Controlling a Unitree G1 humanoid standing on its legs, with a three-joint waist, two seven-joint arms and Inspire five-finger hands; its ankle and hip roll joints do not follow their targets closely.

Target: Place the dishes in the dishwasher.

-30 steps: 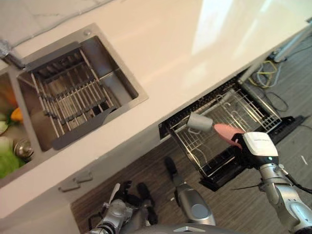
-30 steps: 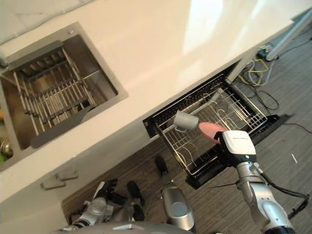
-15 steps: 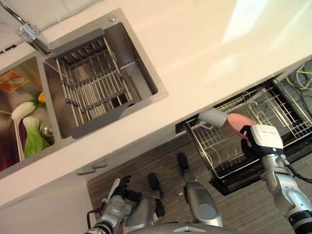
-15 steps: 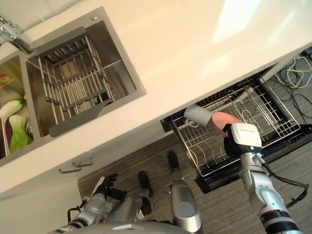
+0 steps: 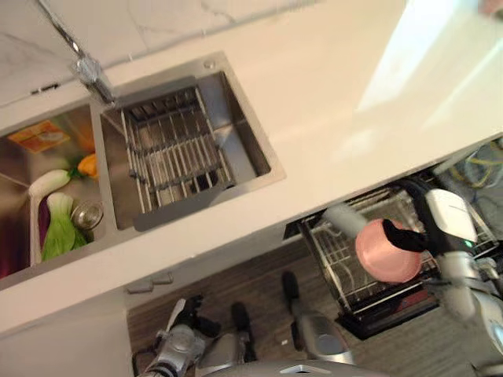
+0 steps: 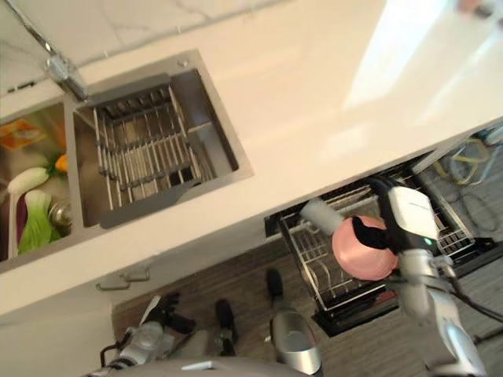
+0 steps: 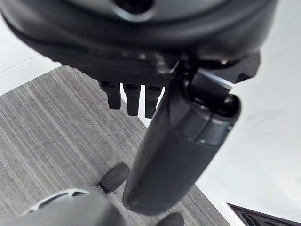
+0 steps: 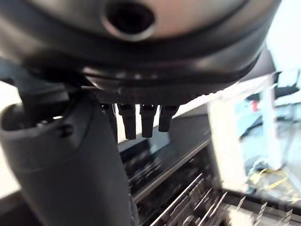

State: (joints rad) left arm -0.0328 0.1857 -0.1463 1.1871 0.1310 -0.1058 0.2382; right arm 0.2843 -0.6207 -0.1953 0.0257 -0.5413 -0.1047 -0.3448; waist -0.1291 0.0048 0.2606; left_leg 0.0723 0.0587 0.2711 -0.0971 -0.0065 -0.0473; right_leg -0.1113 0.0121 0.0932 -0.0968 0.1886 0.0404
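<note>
In the left eye view the right hand (image 5: pixel 405 237) has let go of one pink plate (image 5: pixel 383 253), its dark thumb curled over the plate's upper edge while the fingers are spread clear of it. The plate rests in the pulled-out dishwasher rack (image 5: pixel 339 253), whose far side is covered by the plate and the arm. One grey cup (image 5: pixel 344 219) lies on its side at the rack's near corner by the counter. On the white counter (image 5: pixel 330 102), the sink (image 5: pixel 236 133) holds one wire drainer (image 5: pixel 173 153); the second basin (image 5: pixel 20 208), cut off at the edge, contains vegetables (image 5: pixel 56 228) that are hard to tell apart. The left hand (image 5: pixel 182 339) hangs low above the floor.

The right eye view shows the same plate against the rack, with the cup just touching its rim.

In the left wrist view the left hand's fingers (image 7: pixel 128 98) hang straight and hold nothing, over the striped floor (image 7: pixel 42 141).

In the right wrist view the right fingers (image 8: pixel 141 120) point toward the rack's wires; the plate cannot be made out here.
</note>
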